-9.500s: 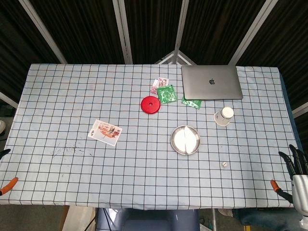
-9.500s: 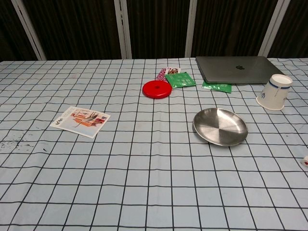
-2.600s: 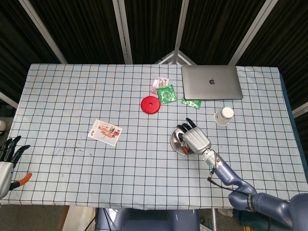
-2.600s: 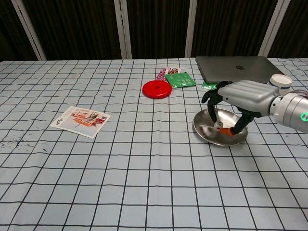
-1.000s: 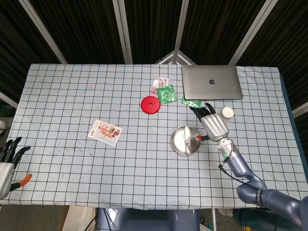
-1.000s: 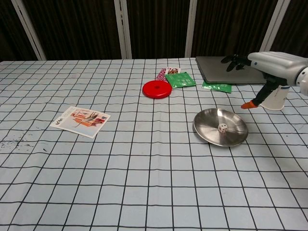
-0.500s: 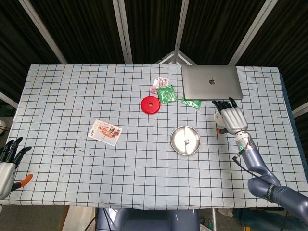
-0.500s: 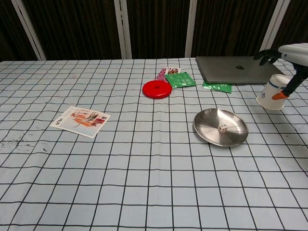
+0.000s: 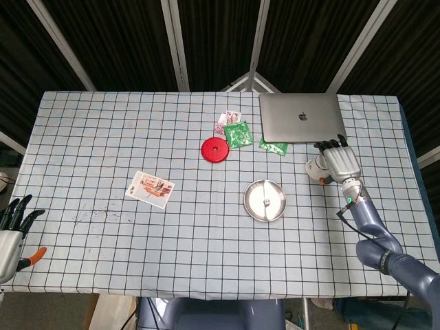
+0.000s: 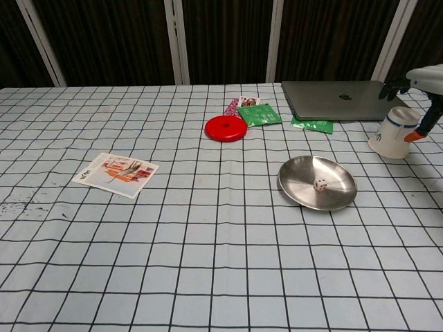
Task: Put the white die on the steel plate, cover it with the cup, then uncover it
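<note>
1. White die [image 10: 320, 184] sits in the steel plate [image 10: 297, 187], slightly right of the plate's centre; also visible in head view [image 9: 265, 202].
2. Cup [image 10: 393, 132] stands upside down on the desk [image 9: 103, 137], right of the plate and near the front right corner of the laptop [image 9: 301, 117].
3. Right robot hand [image 9: 341, 163] is over the cup's right side, fingers spread, holding nothing; actual contact with the cup can't be confirmed. Chest view shows its fingers and thumb at the frame's right border.
4. Left robot hand [image 9: 11, 234] is off the desk's near left edge, fingers apart, empty.
5. Other items: red disc [image 9: 214, 149], green packets [image 9: 238, 135], printed card [image 9: 150, 188].
</note>
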`<act>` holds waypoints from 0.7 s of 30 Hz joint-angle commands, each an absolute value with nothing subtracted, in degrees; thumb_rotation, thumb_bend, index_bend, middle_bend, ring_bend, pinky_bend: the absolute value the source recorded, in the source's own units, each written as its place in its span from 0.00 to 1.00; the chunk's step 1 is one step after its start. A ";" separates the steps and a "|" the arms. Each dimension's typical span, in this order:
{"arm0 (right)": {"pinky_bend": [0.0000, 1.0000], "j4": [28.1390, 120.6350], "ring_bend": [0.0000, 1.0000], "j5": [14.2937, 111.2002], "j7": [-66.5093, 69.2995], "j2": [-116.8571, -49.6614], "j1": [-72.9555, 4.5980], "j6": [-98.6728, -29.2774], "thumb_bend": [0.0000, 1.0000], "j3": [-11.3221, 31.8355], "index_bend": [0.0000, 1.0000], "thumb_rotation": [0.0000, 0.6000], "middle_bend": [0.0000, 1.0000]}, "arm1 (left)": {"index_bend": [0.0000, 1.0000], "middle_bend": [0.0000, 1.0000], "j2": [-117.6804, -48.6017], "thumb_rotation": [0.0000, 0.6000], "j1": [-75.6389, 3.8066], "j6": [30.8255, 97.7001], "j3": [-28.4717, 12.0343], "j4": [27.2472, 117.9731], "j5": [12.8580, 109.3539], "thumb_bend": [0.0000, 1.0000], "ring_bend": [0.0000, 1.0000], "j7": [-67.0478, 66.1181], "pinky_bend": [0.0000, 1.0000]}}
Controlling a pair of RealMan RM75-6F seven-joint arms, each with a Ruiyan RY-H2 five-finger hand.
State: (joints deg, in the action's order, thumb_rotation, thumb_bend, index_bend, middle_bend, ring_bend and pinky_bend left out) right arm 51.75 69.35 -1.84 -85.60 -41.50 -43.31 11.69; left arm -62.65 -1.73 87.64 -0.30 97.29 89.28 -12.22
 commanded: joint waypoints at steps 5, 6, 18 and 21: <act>0.02 50.20 0.18 70.16 -1.54 -85.18 -42.42 -41.27 0.04 10.90 0.28 1.00 0.31 | 0.22 0.00 -63.23 1.00 -1.94 87.25 -0.33 97.47 88.96 0.28 0.00 -13.71 0.13; 0.02 50.12 0.18 70.24 -1.59 -85.06 -42.49 -41.11 0.05 10.82 0.28 1.00 0.31 | 0.22 0.00 -63.30 1.00 -1.97 87.18 -0.35 97.49 88.89 0.28 0.00 -13.88 0.13; 0.02 52.60 0.18 70.20 -3.50 -82.44 -43.11 -41.09 0.09 10.89 0.31 1.00 0.34 | 0.23 0.00 -63.77 1.00 -2.26 86.73 -0.35 97.65 88.53 0.28 0.00 -14.97 0.13; 0.02 53.22 0.18 69.75 -4.25 -82.12 -43.24 -40.90 0.11 10.95 0.32 1.00 0.35 | 0.23 0.00 -63.72 1.00 -2.23 86.79 -0.30 97.65 88.54 0.28 0.00 -14.95 0.13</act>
State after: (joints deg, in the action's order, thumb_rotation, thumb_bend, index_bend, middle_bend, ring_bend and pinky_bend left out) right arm 53.10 69.86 -4.12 -82.21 -43.19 -40.95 10.91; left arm -63.72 -2.23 86.79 -0.30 97.65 88.54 -14.95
